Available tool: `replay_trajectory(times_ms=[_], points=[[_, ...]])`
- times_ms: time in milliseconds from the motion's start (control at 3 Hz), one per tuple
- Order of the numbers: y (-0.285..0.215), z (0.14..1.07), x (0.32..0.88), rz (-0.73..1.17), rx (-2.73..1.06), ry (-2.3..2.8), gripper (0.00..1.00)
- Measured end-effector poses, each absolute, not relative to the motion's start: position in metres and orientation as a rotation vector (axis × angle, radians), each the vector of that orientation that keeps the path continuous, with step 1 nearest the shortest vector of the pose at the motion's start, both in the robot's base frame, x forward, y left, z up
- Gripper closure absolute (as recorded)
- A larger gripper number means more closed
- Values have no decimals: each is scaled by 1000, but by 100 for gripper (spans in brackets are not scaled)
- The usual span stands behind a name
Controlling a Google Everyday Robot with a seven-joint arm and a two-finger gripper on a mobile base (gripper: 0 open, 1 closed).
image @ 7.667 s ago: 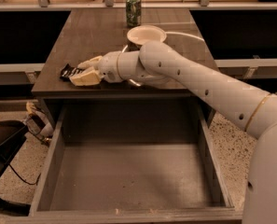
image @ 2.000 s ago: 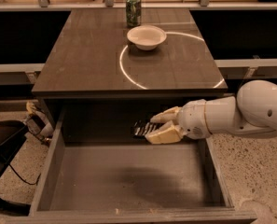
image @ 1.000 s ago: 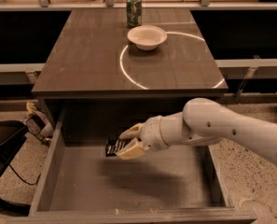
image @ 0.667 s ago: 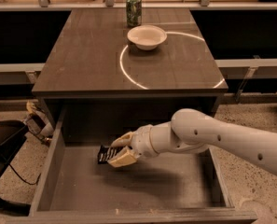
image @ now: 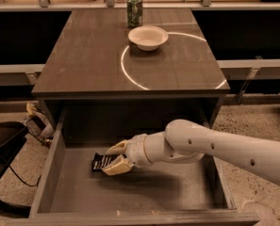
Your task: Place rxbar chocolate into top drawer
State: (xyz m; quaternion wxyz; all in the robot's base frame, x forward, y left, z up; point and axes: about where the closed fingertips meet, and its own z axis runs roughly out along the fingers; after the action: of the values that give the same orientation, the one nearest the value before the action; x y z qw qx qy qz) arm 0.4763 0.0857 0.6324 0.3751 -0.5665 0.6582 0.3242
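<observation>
The top drawer (image: 144,194) stands pulled out below the table, a wide grey-brown box with a bare bottom. My gripper (image: 112,157) reaches into its back left part from the right. It is letting go of the rxbar chocolate (image: 102,162), a small flat bar in a black wrapper with pale lettering. The bar sticks out to the left of the fingers (image: 117,165), low over the drawer bottom. I cannot tell whether it touches the bottom.
On the table top (image: 83,65) stand a white bowl (image: 148,36) and, behind it, a green can (image: 134,10). Dark cables and a bag (image: 36,124) lie on the floor left of the drawer. My white arm (image: 224,147) crosses the drawer's right side.
My gripper has carried the bar from the table top down into the drawer. It is letting go of the bar and now sits low near the back left.
</observation>
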Motion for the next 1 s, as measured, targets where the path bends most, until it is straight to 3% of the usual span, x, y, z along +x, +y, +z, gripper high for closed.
replay_trajectory(times_ms=[1000], points=[[90,632,474,837,-1457,1679,14]])
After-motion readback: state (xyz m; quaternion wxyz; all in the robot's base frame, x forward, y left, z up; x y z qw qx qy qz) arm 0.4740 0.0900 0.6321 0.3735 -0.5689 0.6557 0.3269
